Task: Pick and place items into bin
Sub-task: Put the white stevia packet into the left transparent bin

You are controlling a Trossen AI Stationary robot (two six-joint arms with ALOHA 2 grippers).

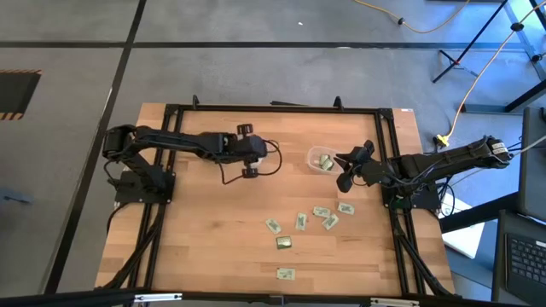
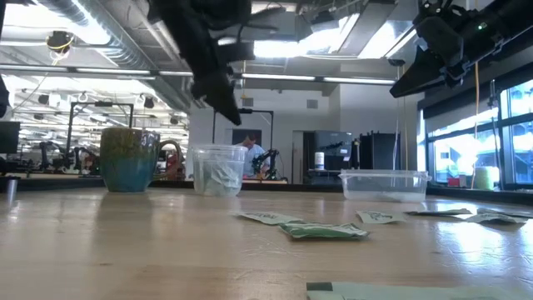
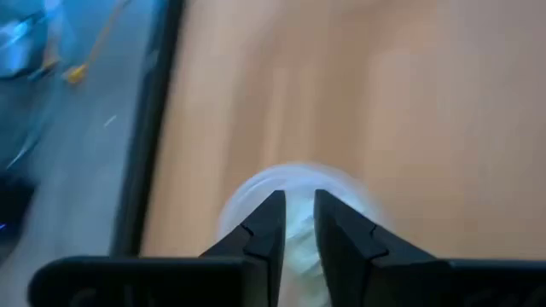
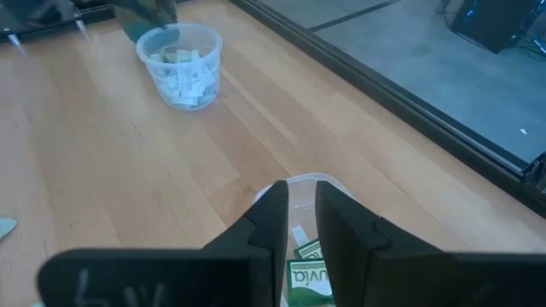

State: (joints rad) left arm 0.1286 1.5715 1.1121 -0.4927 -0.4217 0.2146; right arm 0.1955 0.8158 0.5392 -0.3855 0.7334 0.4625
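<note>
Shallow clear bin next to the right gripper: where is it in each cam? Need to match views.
High: shallow clear bin right of table centre, just off the right gripper.
Low: bin right of middle, on the table below the right gripper.
Left wrist: not in it; that one is the round clear cup.
Right wrist: bin rim directly under the right gripper, packets inside.
Shared landmark: the right gripper.

A wooden table (image 1: 205, 230) holds both arms. The left gripper (image 1: 248, 150) hangs over the round clear cup near the table's middle. The right gripper (image 1: 348, 169) sits just beside a clear bin (image 1: 322, 160) with packets inside. Seven loose packets (image 1: 321, 212) lie scattered nearer the front edge, one (image 1: 285, 274) apart from the others, one darker (image 1: 283, 243).
</note>
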